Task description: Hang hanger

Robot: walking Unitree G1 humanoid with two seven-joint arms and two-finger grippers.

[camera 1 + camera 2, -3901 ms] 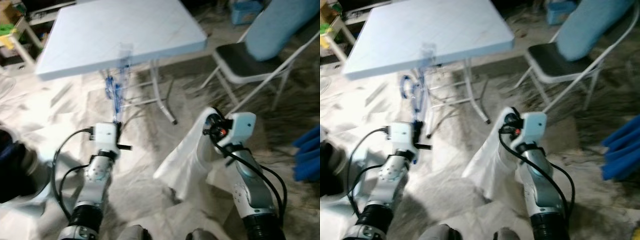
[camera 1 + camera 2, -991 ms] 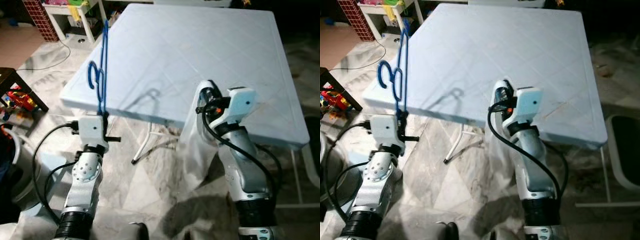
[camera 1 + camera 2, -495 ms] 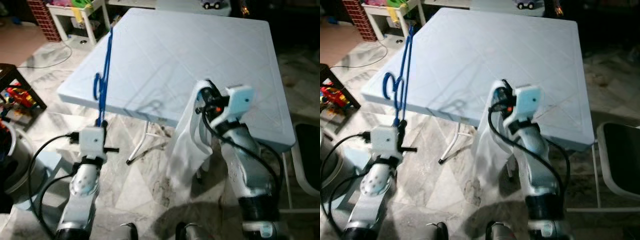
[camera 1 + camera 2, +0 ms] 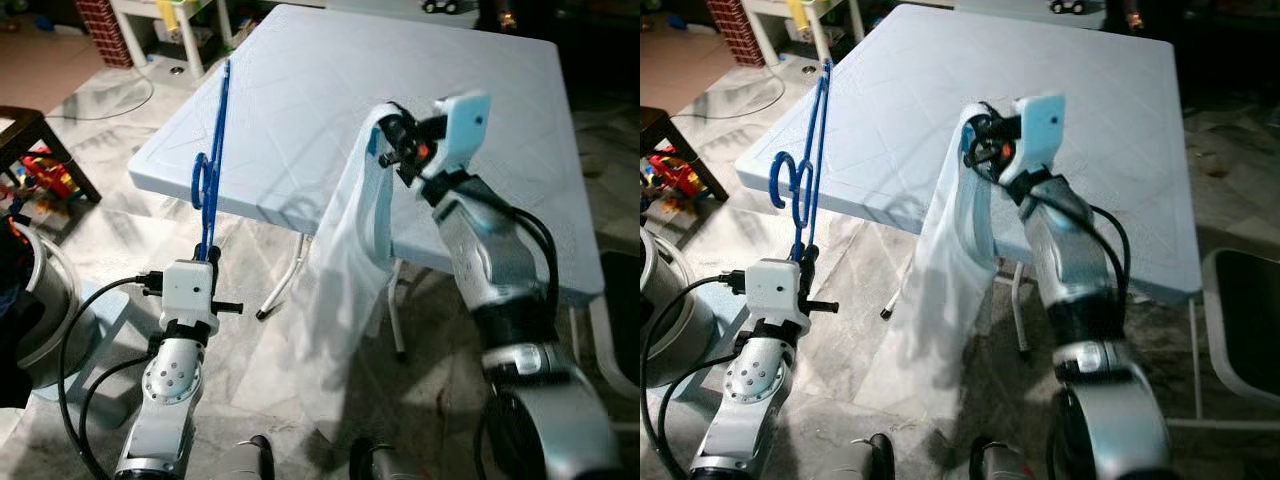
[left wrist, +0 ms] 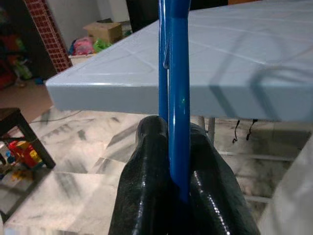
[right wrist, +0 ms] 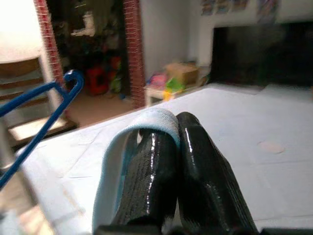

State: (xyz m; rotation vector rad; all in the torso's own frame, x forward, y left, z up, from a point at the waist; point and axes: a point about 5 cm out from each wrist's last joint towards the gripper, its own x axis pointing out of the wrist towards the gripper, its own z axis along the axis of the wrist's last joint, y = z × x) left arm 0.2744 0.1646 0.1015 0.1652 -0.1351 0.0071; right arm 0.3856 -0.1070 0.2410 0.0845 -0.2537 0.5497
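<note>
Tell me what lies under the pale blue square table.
Under the pale blue square table, white metal legs stand on marbled floor. The white cloth hanging from the right tool covers the rest.

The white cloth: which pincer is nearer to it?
Right. The right pincer is shut on the white cloth, above the table edge. The left pincer holds the blue hanger, apart.
</note>
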